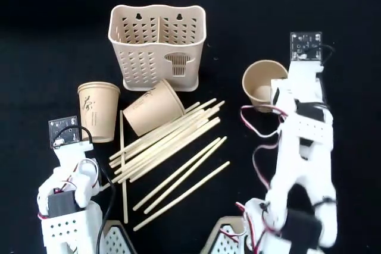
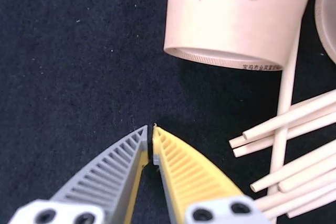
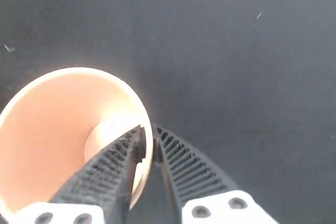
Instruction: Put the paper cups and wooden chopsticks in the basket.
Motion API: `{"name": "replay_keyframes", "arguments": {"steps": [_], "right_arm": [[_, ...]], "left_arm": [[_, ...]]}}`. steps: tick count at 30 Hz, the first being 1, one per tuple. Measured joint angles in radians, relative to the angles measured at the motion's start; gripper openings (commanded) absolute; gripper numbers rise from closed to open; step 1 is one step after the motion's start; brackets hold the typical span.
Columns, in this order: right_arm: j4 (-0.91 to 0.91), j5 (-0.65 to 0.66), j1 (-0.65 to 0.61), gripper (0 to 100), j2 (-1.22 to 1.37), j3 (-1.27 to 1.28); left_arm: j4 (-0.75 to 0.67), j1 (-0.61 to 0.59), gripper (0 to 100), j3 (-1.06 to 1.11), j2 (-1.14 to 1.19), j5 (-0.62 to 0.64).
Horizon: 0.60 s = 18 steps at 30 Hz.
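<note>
Black surface (image 1: 47, 40). Right gripper (image 3: 149, 130) clamped on upright cup (image 3: 52, 124) rim; left gripper (image 2: 151, 128) together, empty. We'd lift straight, keeping it level, toward basket (image 1: 143, 57).

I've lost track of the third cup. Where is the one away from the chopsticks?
In the high view the cup stands mouth up to the right of the basket, its rim pinched in the right gripper.

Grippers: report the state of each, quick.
Left gripper: closed, holding nothing.
Right gripper: closed on the rim of a paper cup.
</note>
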Motion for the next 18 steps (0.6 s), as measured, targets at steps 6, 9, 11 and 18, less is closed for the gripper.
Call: {"name": "replay_keyframes", "arguments": {"steps": [6,9,11,18], "right_arm": [[-0.02,0.0,0.0,16.6,0.095,-0.018],[-0.021,0.0,0.002,16.5,0.094,-0.02],[-0.008,0.0,0.008,16.6,0.091,-0.02],[0.207,0.0,0.009,16.8,-0.072,-0.071]], "left_arm": [[0.0,0.0,3,0.0,0.0,0.0],[0.0,0.0,3,0.0,0.0,0.0],[0.0,0.0,3,0.0,0.0,0.0],[0.0,0.0,3,0.0,0.0,0.0]]}}
